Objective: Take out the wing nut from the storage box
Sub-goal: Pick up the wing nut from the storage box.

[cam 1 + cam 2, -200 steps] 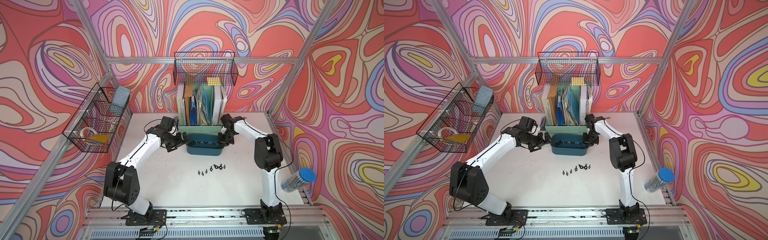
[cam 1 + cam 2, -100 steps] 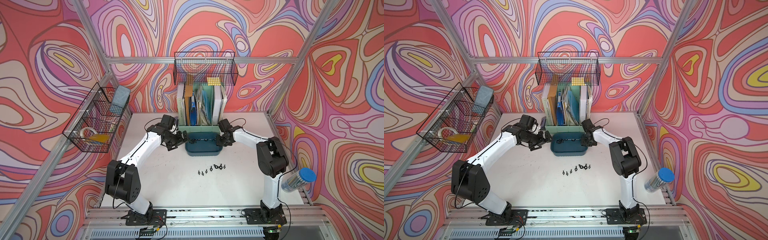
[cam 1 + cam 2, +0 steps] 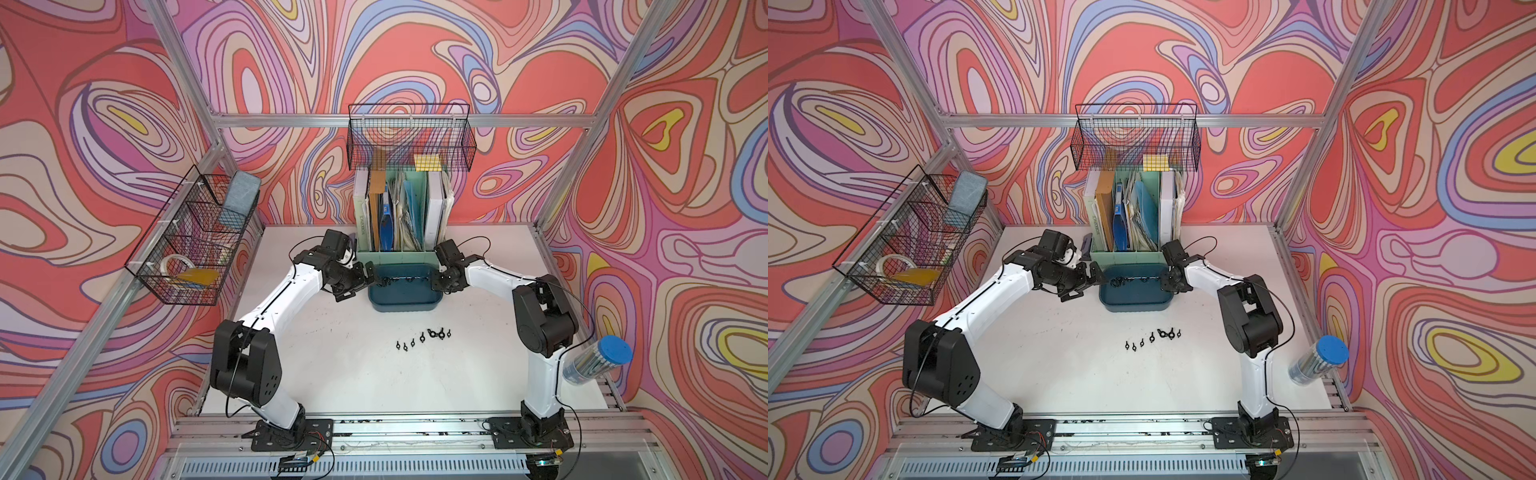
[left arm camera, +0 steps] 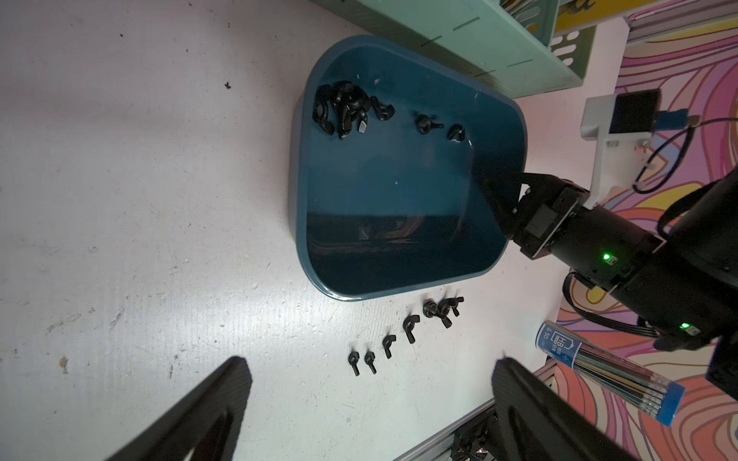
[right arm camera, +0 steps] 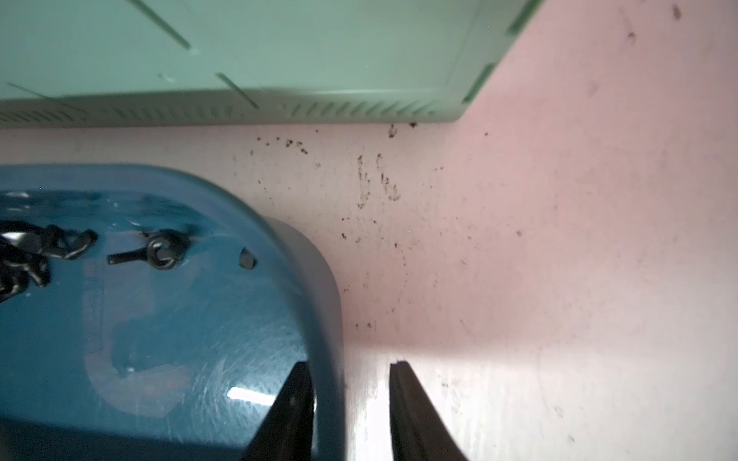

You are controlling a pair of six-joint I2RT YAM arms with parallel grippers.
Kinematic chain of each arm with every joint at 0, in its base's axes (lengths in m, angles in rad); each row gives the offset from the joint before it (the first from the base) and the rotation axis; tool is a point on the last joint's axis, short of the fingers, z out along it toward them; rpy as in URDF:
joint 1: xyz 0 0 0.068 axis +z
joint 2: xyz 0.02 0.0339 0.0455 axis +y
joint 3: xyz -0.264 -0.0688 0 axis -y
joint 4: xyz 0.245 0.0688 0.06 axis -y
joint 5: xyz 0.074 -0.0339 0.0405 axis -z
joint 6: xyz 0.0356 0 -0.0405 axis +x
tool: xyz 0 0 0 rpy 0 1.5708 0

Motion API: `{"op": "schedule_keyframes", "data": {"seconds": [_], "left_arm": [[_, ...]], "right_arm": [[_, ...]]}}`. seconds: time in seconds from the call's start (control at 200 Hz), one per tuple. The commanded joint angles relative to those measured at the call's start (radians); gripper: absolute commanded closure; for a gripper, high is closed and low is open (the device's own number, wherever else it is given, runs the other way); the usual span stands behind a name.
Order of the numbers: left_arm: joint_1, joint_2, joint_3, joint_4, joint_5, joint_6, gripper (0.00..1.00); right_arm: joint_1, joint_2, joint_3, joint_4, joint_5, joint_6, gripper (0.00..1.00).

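my right claw (image 5: 350, 364) straddles the wall of the box (image 3: 402, 306) at its 3 o'clock, jaws narrowly parted, one finger inside, one outside, nothing gripped. my left claw (image 4: 371, 362) hangs wide open at the box's 9 o'clock. wing nuts (image 4: 343, 109) lie along the box's 12 o'clock wall. loose nuts (image 3: 424, 334) line the desk (image 3: 332, 374) at its 6 o'clock.

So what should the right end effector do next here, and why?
Probably lift the right end effector off the side wall of the storage box and move it in over the wing nuts: its jaws stand apart astride that wall, one finger inside, one outside. That would likely let it reach for the wing nuts clustered inside while the open left end effector stays still.
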Motion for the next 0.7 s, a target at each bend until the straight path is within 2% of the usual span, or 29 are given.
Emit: {"op": "schedule_keyframes", "data": {"seconds": [0.0,0.09,0.26,0.431,0.696], "left_arm": [[0.005,-0.012,0.01,0.011,0.006,0.035,0.01],[0.004,-0.018,0.013,0.009,0.0,0.051,0.01],[0.004,-0.017,0.019,0.004,-0.001,0.069,0.01],[0.004,-0.015,0.03,0.001,0.007,0.08,0.01],[0.004,-0.022,0.043,-0.025,-0.019,0.094,0.01]], "right_arm": [[0.012,-0.09,0.006,-0.025,0.034,-0.011,0.66],[0.024,-0.128,0.009,-0.031,0.035,-0.046,0.66],[0.063,-0.149,0.036,0.007,-0.049,-0.149,0.69],[0.098,-0.027,0.168,-0.051,-0.122,-0.218,0.72],[0.112,0.129,0.275,-0.069,-0.137,-0.256,0.65]]}}
